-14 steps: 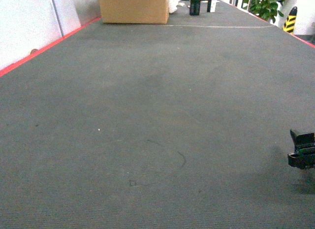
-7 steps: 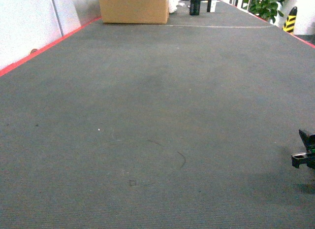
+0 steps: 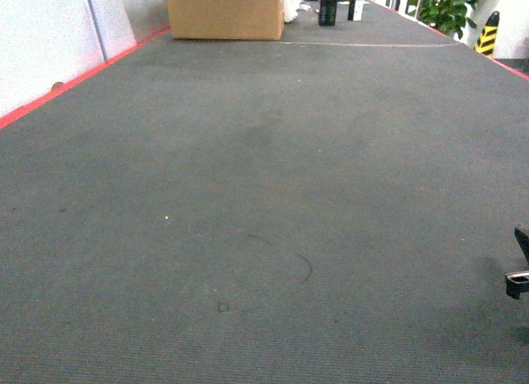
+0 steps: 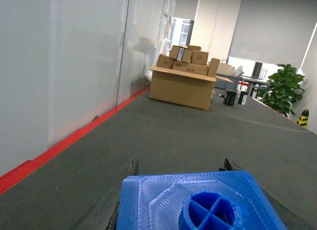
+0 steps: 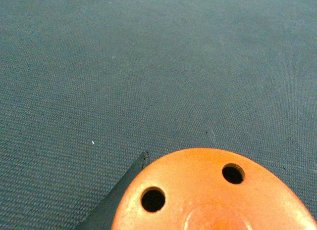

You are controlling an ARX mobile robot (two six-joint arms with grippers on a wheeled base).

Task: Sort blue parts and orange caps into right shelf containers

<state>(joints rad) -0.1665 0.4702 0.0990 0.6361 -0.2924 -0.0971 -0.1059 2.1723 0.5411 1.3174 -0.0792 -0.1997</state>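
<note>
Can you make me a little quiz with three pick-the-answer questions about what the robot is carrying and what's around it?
1. Where is the big brown cardboard box?
A. far end of the floor, by the left wall
B. right under the robot
C. on a shelf

2. How many round holes show in the smooth orange rounded cap?
A. none
B. two
C. five

3. What fills the bottom of the left wrist view?
A. nothing
B. a green ball
C. a ridged bright-blue plastic block

Answers: 1 A, the big brown cardboard box stands far off on the grey carpet. 2 B, the smooth orange rounded cap shows two dark holes. 3 C, the ridged bright-blue plastic block sits between the jaws.
</note>
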